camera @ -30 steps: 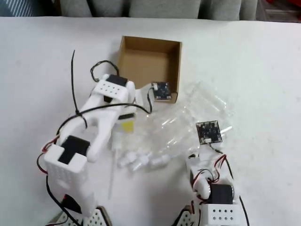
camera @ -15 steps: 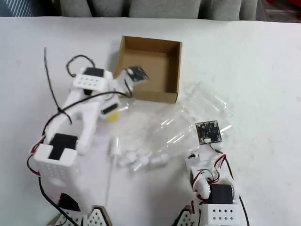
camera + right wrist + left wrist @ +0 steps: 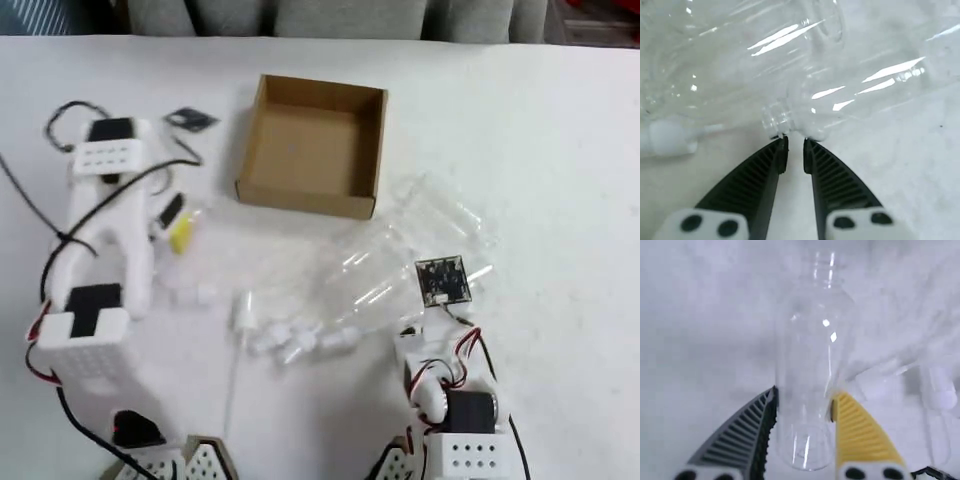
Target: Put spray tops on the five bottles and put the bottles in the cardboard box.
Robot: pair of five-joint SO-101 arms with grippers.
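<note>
Swung left claw [image 3: 804, 396] leftward, away from box [image 3: 305, 198], clamped on clear bottle [image 3: 812, 340]. Right claw [image 3: 794, 145] narrow, tips just beside neck of second bottle [image 3: 840, 100].

White table [image 3: 560, 120], grey upholstered seats [image 3: 330, 15] along its far edge, red object [image 3: 600, 10] at a far corner

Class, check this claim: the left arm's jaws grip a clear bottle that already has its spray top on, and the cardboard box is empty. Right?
No. The left wrist view shows the clear bottle in the left arm's jaws with a bare threaded neck, no spray top. The cardboard box is empty.
</note>
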